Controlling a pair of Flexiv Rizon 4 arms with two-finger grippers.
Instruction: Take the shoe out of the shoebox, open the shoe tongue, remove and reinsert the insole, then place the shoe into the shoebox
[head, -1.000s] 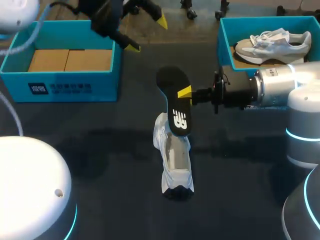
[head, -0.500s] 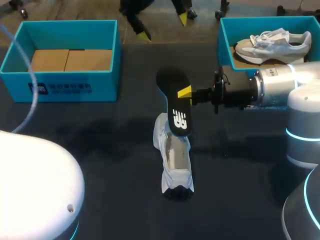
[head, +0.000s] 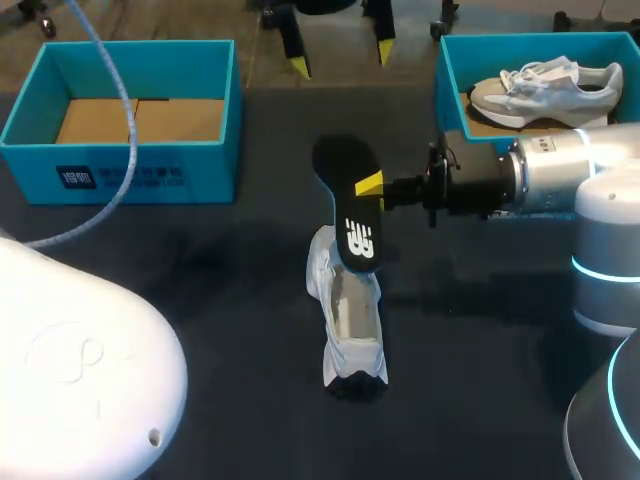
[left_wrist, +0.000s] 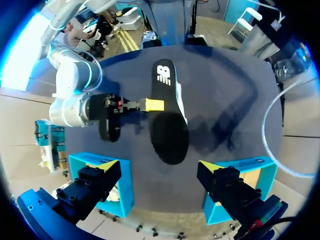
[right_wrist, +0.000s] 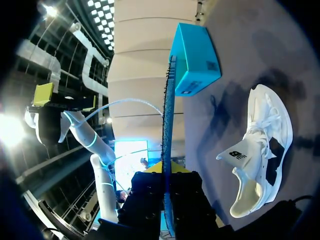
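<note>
Dark tabletop, black insole between tight right fingers, left fingers wide apart.

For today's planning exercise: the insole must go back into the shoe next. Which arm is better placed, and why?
The right. The right gripper is shut on the insole, held above the shoe on the table. The left gripper hangs open and empty near the table's far edge.
</note>
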